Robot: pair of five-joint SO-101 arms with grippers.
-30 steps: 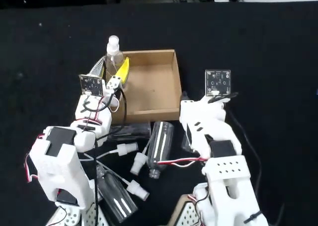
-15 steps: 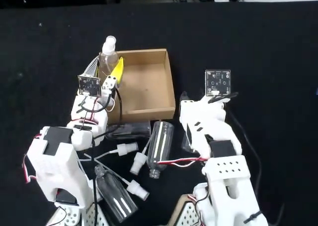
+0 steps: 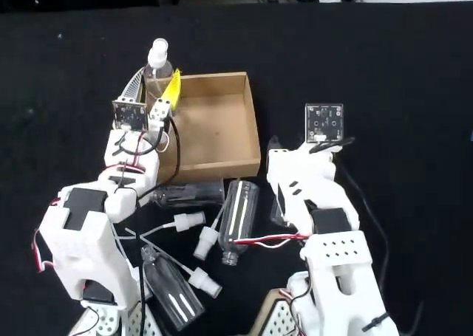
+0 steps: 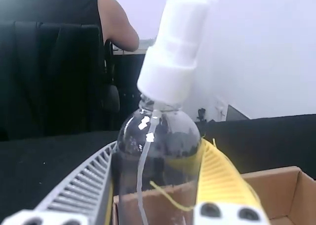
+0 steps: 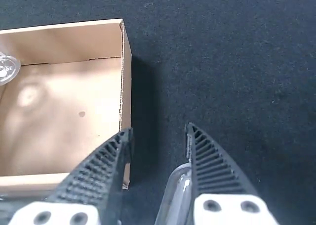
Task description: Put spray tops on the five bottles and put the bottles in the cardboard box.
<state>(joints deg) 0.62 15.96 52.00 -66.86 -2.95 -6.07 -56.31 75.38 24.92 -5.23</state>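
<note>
One capped bottle, upright, pinched in the left tool — at a corner of the cardboard box.

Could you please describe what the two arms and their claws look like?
The left arm and right arm are white blocky shells with black motors and red, white and black cables. The left claw has one grey and one yellow ribbed finger; the right claw has two dark ones.

Cardboard box: open top, on tabletop. Capped bottle: clear, white spray top on, upright at box's far left corner (left hand clamps it). Three bare bottles lying flat before box, three loose spray tops among them.
</note>
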